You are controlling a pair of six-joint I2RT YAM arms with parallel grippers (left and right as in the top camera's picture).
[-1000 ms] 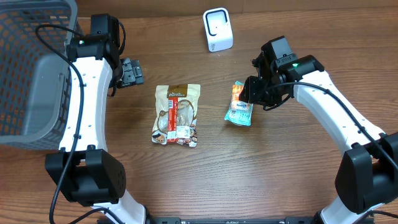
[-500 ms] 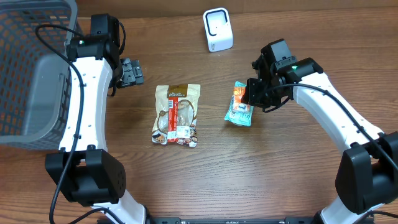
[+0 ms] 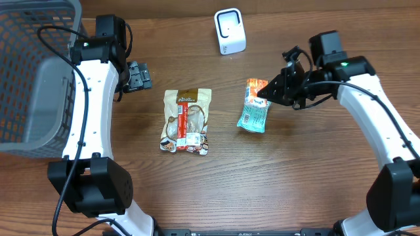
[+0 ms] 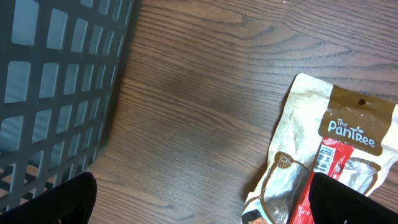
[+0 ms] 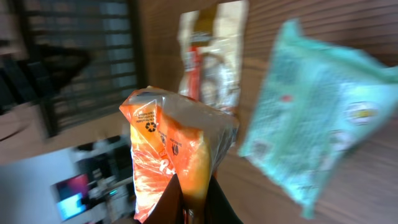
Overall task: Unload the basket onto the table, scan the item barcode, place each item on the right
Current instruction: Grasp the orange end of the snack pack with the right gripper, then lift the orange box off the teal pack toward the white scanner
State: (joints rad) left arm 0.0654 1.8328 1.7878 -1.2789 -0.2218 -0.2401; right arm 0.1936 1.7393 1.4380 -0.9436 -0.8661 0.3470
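Crinkled glossy plastic pouch (image 3: 253, 111), orange end between right jaws

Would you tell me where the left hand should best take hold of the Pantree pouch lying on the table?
Probably the brown header band of the Pantree pouch, pinched from above. The pouch lies flat, and that end looks thinnest and sits nearest the open left hand.

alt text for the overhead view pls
The right gripper is shut on an orange packet above a teal one, right of centre on a wooden table. A brown pouch lies flat mid-table, a white scanner stands at the top, and a grey basket sits left, near the open left gripper.
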